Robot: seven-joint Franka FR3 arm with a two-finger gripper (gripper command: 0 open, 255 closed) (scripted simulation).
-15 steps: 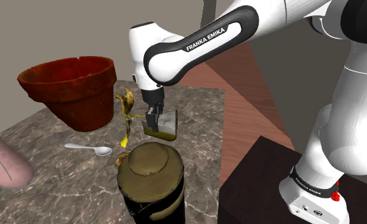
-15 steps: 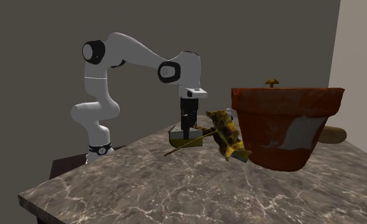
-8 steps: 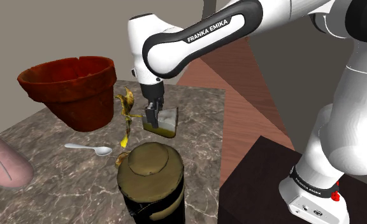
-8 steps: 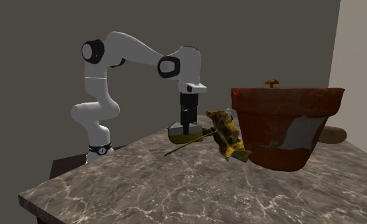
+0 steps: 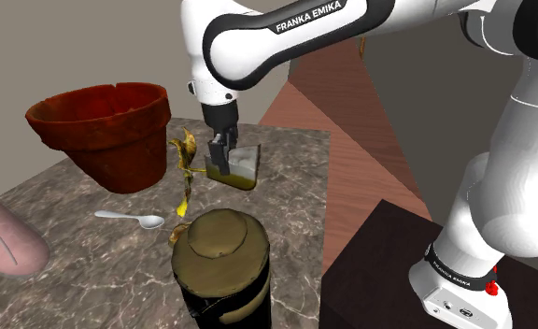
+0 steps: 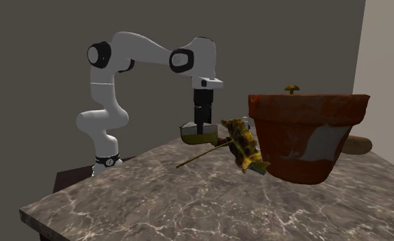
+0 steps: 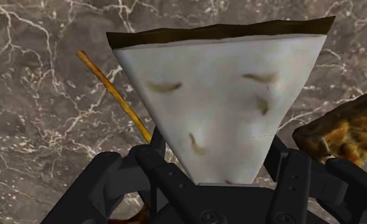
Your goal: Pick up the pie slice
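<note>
fingers are clamped on the pie slice, one black finger against each side of the wedge near its pointed end, so the gap between them is only as wide as that narrow part of the slice. from the wrist view i see the pale top of the wedge running away from the gripper to a dark brown crust edge at the far end, with the marble table underneath. compared with a second ago, the gripper has risen. back then the slice sat low, down at the table in the shoulder view. half a second ago it was already a little higher, and now it hangs above the marble, clear of the surface, with the arm's wrist higher in both exterior views. the slice has stayed in the grip all the way up. nothing else on the table has shifted. the terracotta pot is in the same spot, the dried yellow stalk stands just beside the slice on the shoulder view's left, the white spoon lies nearer the camera, and the dark jar with a tan lid sits in the foreground. in the second exterior view the slice hangs just left of the stalk's leaf.
</note>
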